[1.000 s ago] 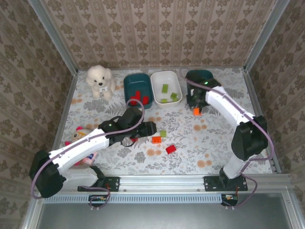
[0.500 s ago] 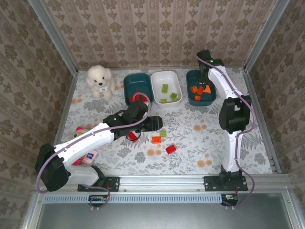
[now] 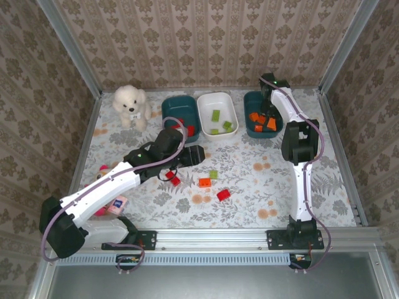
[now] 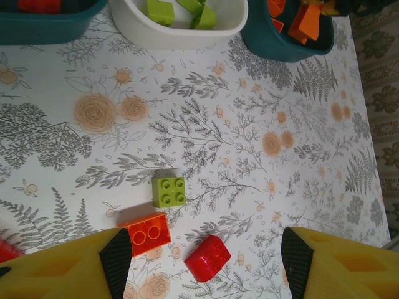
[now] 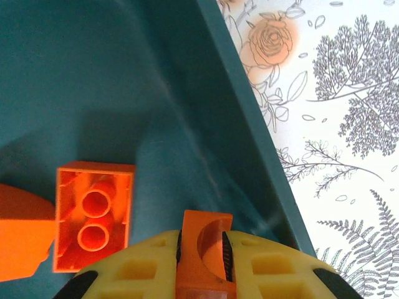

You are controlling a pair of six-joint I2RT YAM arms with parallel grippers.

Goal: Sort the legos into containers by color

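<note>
Now | orange brick [image 5: 194, 232] clamped by right gripper [image 5: 202, 268], to be released low inside teal tub [image 5: 240, 131] | left gripper [image 4: 206, 265] spread.

Orange brick [image 5: 201, 280] in right claw [image 5: 202, 249]: glossy plastic
Teal tub [image 5: 124, 81] beneath it: smooth, faintly shiny plastic
Table cover [image 4: 262, 187] under left claw [image 4: 206, 258]: matt floral print
</note>
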